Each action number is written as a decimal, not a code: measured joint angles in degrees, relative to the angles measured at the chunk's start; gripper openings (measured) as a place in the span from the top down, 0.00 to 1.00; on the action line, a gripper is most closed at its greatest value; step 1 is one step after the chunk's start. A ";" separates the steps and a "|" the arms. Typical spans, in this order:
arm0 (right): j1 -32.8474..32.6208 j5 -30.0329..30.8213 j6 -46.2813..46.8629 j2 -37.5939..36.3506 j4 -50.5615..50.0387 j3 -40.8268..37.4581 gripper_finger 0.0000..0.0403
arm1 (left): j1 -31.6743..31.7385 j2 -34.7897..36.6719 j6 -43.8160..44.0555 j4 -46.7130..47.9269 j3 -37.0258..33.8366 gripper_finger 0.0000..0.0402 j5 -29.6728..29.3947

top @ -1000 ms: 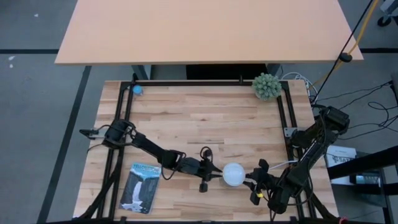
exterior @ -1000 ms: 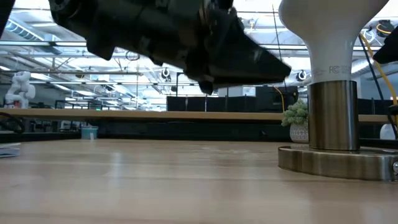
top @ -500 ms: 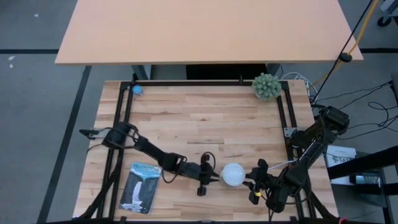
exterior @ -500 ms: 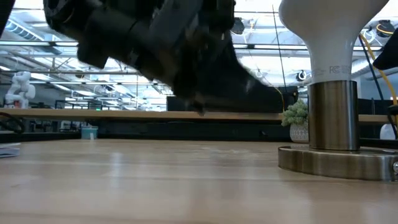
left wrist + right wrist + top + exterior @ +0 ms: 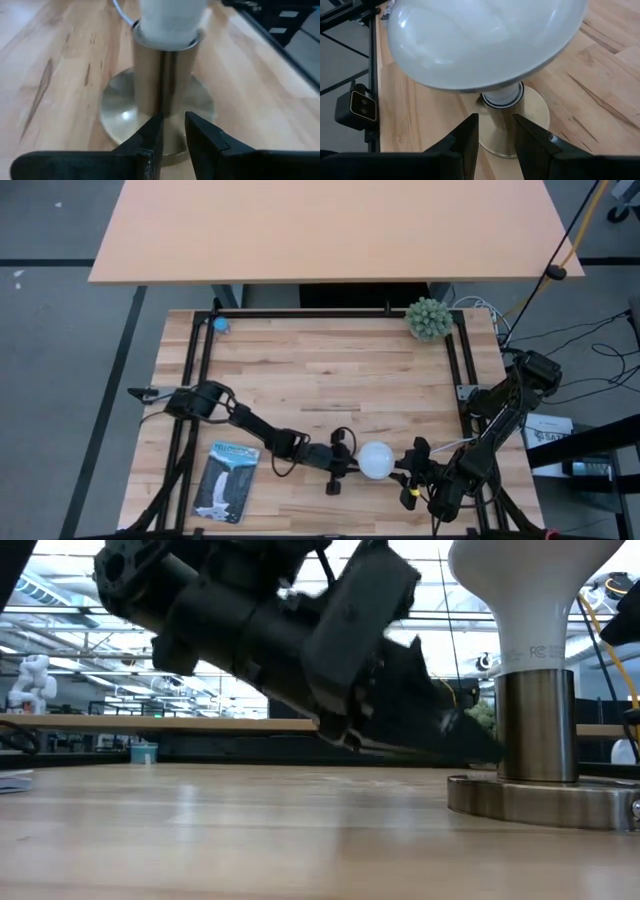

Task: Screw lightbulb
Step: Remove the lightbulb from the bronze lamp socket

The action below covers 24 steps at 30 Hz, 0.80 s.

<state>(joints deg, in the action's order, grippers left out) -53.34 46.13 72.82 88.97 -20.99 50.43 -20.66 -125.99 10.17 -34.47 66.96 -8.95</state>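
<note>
Item: lightbulb [image 5: 376, 461], seated upright in a brass socket base [image 5: 540, 795] near the tabletop's [image 5: 330, 380] front edge, right of centre.
Handling, as you should judge it: light, smooth, likely fragile globe; take it around the widest part with gentle pressure.
Orientation: long axis vertical, globe up, neck down.
Left tool [image 5: 172, 135]: narrowly parted, holding nothing, low by the base.
Right tool [image 5: 495, 135]: parted, empty, just right of the bulb.

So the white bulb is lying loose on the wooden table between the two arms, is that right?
Not quite. The bulb is between the two arms, but it is not lying loose: it stands upright in a brass holder on the table. The low view and both wrist views show this.
</note>
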 joint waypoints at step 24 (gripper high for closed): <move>1.92 -1.22 -15.06 6.91 8.80 0.00 0.98 | 1.63 -4.12 3.07 -4.33 0.11 0.79 0.61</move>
<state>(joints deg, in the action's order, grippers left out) -51.42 44.91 57.75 95.88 -12.19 50.43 -19.03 -130.10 13.23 -38.80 67.07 -8.34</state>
